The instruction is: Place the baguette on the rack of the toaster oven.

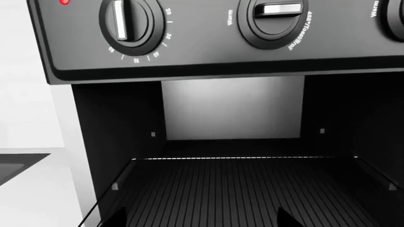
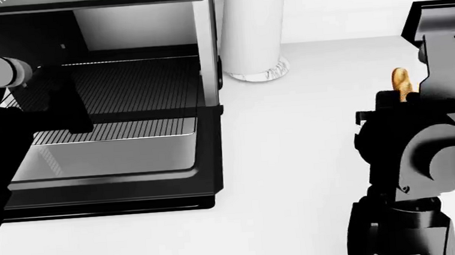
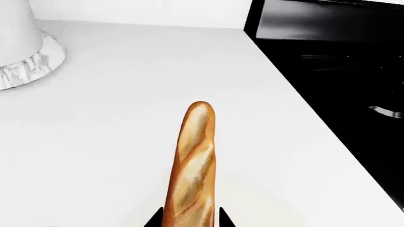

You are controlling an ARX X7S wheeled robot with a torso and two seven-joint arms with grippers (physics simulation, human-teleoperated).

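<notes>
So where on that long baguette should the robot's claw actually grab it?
Across the slim body of the baguette, probably near its middle, fingers on the two long sides, coming from above. It is narrow enough to fit between the fingers. The right gripper straddles its near end, which may tip.

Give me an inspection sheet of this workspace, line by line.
Surface: white counter, bare around the oven.
Job's things: baguette between the right hand's fingertips, over the counter; toaster oven door dropped open; rack pulled partly out, nothing on it.
Clutter: white cylinder with marbled base beside the oven.
Hands: right hand shut on the baguette; left hand at the oven mouth, only its fingertips in view.
Cables: nothing seen.
Surroundings: black cooktop along the counter's edge.
</notes>
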